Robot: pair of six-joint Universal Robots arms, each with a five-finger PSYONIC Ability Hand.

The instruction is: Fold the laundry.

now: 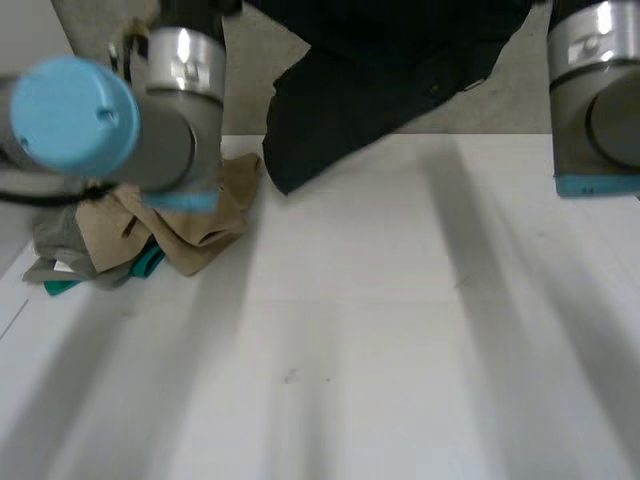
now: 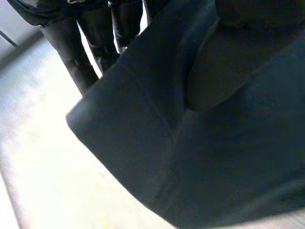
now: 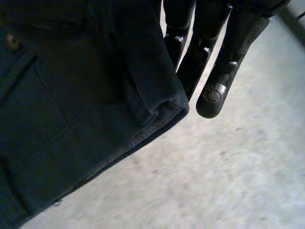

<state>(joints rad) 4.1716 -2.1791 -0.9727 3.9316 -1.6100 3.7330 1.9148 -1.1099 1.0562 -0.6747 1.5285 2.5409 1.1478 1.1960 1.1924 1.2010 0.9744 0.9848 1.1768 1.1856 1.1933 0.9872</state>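
Note:
A dark navy garment (image 1: 360, 90), trousers by its button and pocket, hangs in the air over the table's far edge between my two arms. In the left wrist view the dark cloth (image 2: 190, 143) drops from my left hand (image 2: 71, 52), whose fingers run straight down along its edge; the hand is shut on the cloth. In the right wrist view a waistband corner (image 3: 157, 102) of the same garment (image 3: 71, 95) lies against my right hand (image 3: 209, 57), which pinches the cloth higher up with its fingers straight.
A heap of other laundry (image 1: 190, 225), tan, grey and teal, lies on the white table (image 1: 400, 330) at the far left under my left arm (image 1: 120, 110). My right arm (image 1: 600, 100) stands at the far right.

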